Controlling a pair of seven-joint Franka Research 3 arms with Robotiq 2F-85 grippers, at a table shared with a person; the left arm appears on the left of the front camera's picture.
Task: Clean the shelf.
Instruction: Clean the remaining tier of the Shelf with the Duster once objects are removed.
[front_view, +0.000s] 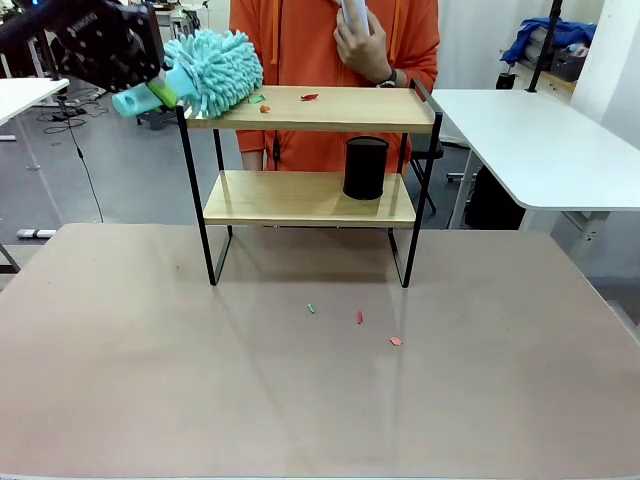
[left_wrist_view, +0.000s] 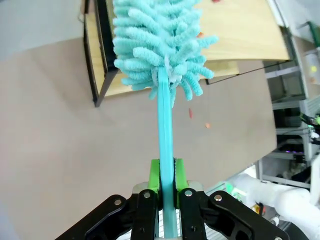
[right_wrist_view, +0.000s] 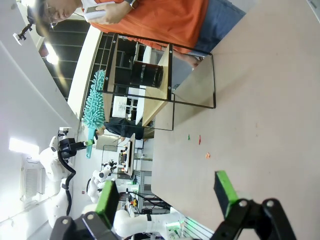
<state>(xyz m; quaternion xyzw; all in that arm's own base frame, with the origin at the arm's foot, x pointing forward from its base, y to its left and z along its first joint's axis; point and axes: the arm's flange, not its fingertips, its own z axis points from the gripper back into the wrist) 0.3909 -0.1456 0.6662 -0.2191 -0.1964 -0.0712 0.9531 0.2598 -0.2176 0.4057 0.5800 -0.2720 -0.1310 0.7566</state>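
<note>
Atop the shelf (front_view: 310, 110), the duster (front_view: 212, 68) hides its left corner.

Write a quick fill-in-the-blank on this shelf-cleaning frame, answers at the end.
1. The left gripper is ___ on the handle of the teal duster.
2. The duster's head is over the ___ board of the shelf.
3. The black cylinder stands on the ___ board.
4. The right gripper is ___.
Missing words: shut; top; lower; open.

Lab, white tables (front_view: 520, 140), loose cables (front_view: 85, 170)
</note>
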